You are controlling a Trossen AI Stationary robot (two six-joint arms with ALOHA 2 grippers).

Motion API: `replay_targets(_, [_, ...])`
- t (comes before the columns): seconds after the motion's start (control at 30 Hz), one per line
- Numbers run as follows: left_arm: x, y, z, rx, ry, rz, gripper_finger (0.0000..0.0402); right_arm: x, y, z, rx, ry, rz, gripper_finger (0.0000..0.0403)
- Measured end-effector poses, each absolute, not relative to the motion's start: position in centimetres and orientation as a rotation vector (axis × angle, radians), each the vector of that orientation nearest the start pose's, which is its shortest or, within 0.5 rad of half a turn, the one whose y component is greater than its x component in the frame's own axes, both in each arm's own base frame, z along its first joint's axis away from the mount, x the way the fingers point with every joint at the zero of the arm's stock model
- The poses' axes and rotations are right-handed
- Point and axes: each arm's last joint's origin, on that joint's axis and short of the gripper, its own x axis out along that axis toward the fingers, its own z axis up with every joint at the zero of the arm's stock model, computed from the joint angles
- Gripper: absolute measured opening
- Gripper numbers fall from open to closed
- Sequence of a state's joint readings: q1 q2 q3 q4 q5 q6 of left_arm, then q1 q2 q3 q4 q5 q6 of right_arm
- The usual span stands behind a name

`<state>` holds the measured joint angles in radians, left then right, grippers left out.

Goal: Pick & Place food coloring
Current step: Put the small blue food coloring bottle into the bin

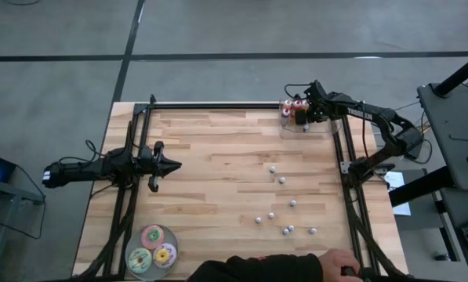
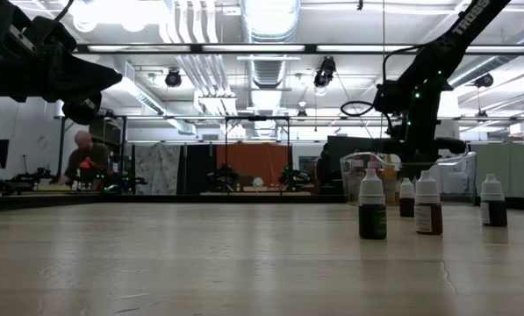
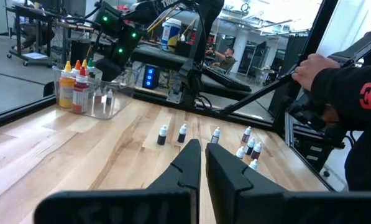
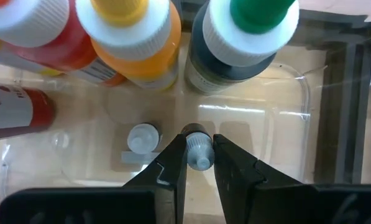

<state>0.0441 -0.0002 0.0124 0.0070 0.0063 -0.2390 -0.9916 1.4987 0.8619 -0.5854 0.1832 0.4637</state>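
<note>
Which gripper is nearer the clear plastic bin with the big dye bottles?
Right. The right gripper is down inside the clear plastic bin, gripping a tiny bottle; the left gripper waits across the table.

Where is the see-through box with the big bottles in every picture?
High view: the clear box sits at the table's upper right corner.
Low view: on the right, behind the small bottles.
Left wrist view: far off across the table.
Right wrist view: close up, seen from above.
Landmark: the right gripper reaching into it, gripping a tiny bottle.

Robotics lab: exposed ceiling ducts (image 2: 270, 22), equipment benches (image 2: 33, 186), framed wooden table (image 1: 218, 157).
</note>
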Motion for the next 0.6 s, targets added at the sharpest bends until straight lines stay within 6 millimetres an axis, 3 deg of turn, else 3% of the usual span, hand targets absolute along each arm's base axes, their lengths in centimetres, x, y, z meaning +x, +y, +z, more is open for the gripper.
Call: replay_targets(0.6, [9.68, 0.41, 16.84, -0.238, -0.024, 0.035, 0.0, 14.14, -22.99, 17.29, 0.871, 0.949, -1.304, 0.0059])
